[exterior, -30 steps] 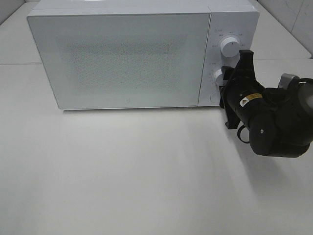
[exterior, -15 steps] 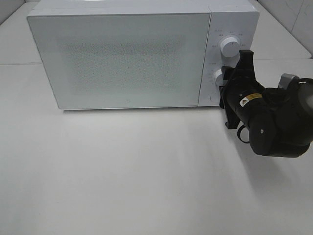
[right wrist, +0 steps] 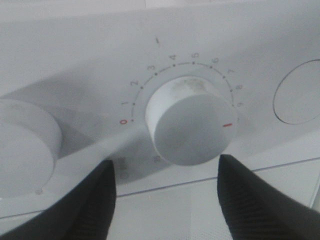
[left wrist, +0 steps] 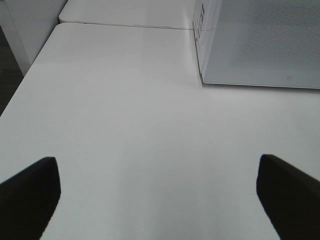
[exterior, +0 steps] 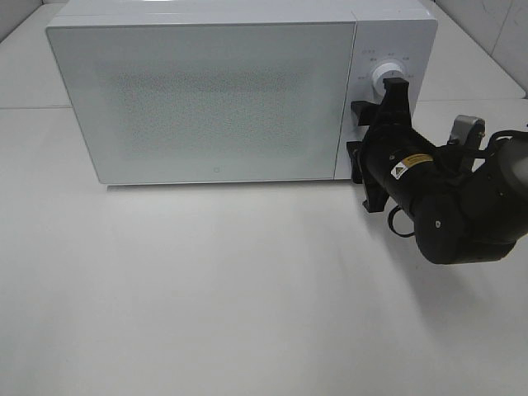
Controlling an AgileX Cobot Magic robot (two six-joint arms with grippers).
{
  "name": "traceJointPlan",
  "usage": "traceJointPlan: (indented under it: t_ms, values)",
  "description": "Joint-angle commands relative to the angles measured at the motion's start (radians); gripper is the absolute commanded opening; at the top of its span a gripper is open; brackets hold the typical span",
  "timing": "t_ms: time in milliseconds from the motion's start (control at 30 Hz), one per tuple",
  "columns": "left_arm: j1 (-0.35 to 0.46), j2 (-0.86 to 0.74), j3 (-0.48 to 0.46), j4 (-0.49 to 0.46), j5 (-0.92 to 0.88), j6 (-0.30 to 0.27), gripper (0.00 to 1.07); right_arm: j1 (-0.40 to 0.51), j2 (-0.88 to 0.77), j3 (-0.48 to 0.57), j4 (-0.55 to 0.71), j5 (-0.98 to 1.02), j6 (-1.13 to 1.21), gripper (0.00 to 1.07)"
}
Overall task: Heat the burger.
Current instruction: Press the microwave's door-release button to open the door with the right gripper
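On the table [exterior: 206,289], microwave [exterior: 388,33] door [exterior: 206,95] shut, contents hidden.

Black right gripper [exterior: 357,132] housing bears a yellow warning label [exterior: 410,162].

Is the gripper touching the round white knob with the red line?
Cannot tell. Right wrist view: one finger of the right gripper clears the round white knob, but the other's tip meets its edge.

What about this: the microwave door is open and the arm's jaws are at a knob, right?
No, the door is shut; the high camera view shows it closed on the microwave. The arm's jaws are at a knob.
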Motion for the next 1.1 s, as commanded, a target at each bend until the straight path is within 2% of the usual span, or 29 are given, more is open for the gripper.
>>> traceJointPlan:
  t_ms: [33,67,167,633,800,867,900,933,1000,1067,1100]
  values:
    - [0.002,-0.021,0.002,0.005,-0.003,-0.003,1.01,-0.008,-0.015,-0.013,0.007,-0.122,0.003,0.69]
    - [0.002,-0.021,0.002,0.005,-0.003,-0.003,1.01,-0.008,-0.015,-0.002,0.008,-0.122,0.003,0.74]
    - [0.002,-0.021,0.002,0.005,-0.003,-0.003,1.01,-0.008,-0.015,0.018,0.011,-0.131,0.003,0.78]
    - [0.002,-0.021,0.002,0.005,-0.003,-0.003,1.01,-0.008,-0.055,0.075,0.02,-0.136,-0.002,0.78]
    - [0.002,-0.021,0.002,0.005,-0.003,-0.003,1.01,-0.006,-0.095,0.148,0.021,-0.12,-0.017,0.78]
    - [0.002,-0.021,0.002,0.005,-0.003,-0.003,1.01,-0.006,-0.171,0.221,0.033,-0.101,-0.102,0.78]
    - [0.002,-0.021,0.002,0.005,-0.003,-0.003,1.01,-0.006,-0.171,0.221,0.033,-0.101,-0.102,0.78]
    - [0.002,-0.021,0.002,0.005,-0.003,-0.003,1.01,-0.006,-0.236,0.27,0.033,-0.078,-0.203,0.78]
    - [0.002,-0.021,0.002,0.005,-0.003,-0.003,1.01,-0.006,-0.263,0.288,0.033,-0.063,-0.25,0.78]
    - [0.002,-0.021,0.002,0.005,-0.003,-0.003,1.01,-0.006,-0.358,0.342,0.021,-0.011,-0.439,0.78]
    - [0.002,-0.021,0.002,0.005,-0.003,-0.003,1.01,-0.006,-0.358,0.342,0.021,-0.011,-0.439,0.78]
